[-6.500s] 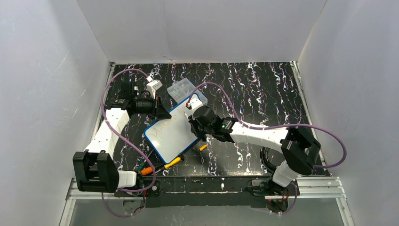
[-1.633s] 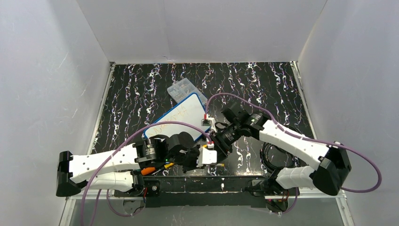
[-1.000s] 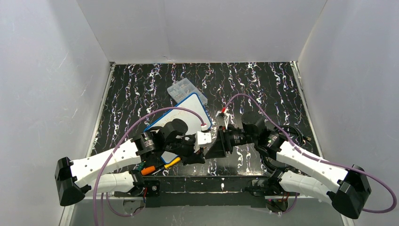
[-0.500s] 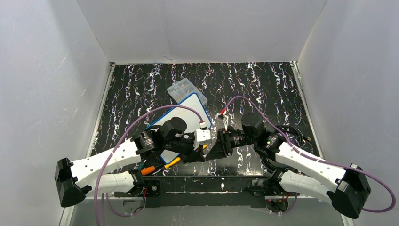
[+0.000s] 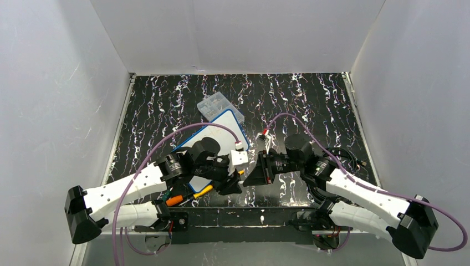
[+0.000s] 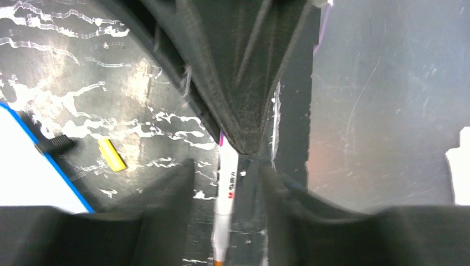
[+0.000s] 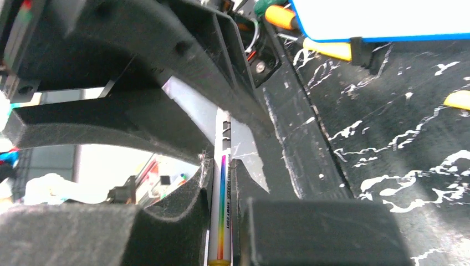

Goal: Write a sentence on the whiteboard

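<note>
Two robot arms meet low over the near edge of a black, white-veined surface [image 5: 310,100]. A clear compartment box [image 5: 213,104] lies behind them, and a yellow-handled screwdriver [image 5: 203,190] and an orange-handled tool [image 5: 174,200] lie just in front of the left arm. The right hand [image 7: 223,216] is clamped on a white marker [image 6: 226,188] with a rainbow stripe down its barrel. The left hand [image 6: 226,221] faces it tip to tip, fingers parted on either side of the same marker with a gap showing on each side. A small yellow piece [image 6: 112,154] lies loose on the surface near the board's edge.

The left arm and its purple cable [image 5: 188,130] cross above the whiteboard [image 5: 226,118], which lies flat and slanted at the centre. Its far corner meets the box; whether the two touch or overlap cannot be told from overhead. The board is white with a thin blue rim and rounded corners.

Most of its middle is hidden beneath the left wrist, and its lettering cannot be made out in any view. The wrist cameras catch only blue-edged slivers of it. The marker's writing tip is out of sight.
</note>
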